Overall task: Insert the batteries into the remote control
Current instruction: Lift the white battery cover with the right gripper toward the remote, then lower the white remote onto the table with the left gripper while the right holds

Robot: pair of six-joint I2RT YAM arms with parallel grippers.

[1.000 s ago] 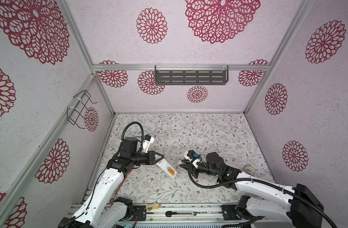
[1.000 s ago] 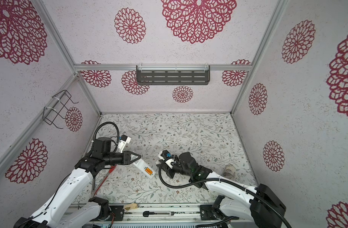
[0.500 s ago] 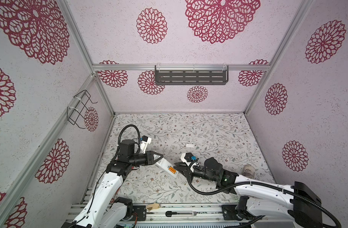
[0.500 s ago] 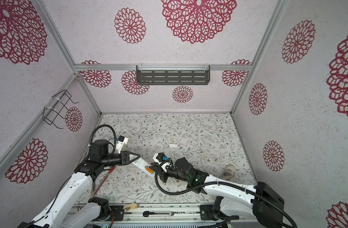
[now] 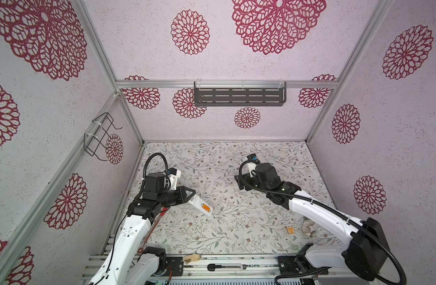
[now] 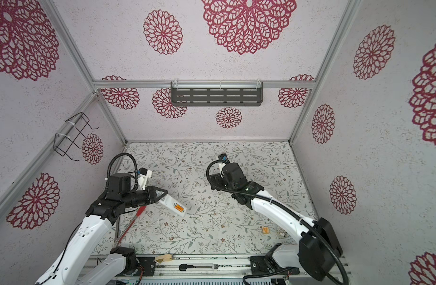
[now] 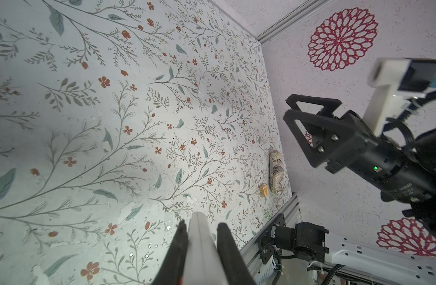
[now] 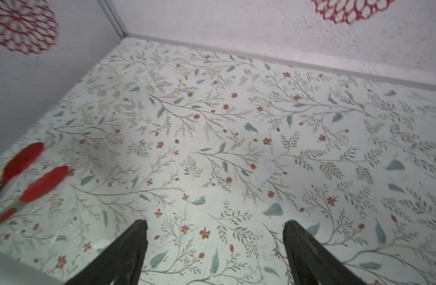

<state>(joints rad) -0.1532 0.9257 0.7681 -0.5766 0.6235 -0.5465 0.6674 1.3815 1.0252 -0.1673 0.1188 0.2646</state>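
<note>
Remote control, long slim white plastic bar (image 5: pixel 199 205): pinched at one end by left gripper (image 5: pixel 188 195), over floral table (image 5: pixel 236 234) at 8 o'clock, tip toward 4. Open back faces up, likely for access; orange cylindrical batteries (image 5: pixel 206 208) sit inside. Right gripper (image 8: pixel 215 223), 1 o'clock: jaws spread, empty, facing small flat white plate (image 8: pixel 262 174), probably the cover.

Look down in both top views from high above the front edge toward the back wall (image 5: pixel 212 128), side by side, far enough to hold the whole tabletop (image 5: pixel 236 229). Looks in the left wrist view from close along the remote control (image 7: pixel 199 246), across the tabletop to the orange tag (image 7: pixel 263 190). Faces in the right wrist view low over the tabletop, toward its back left corner, past the red tongs (image 8: pixel 34 172).
</note>
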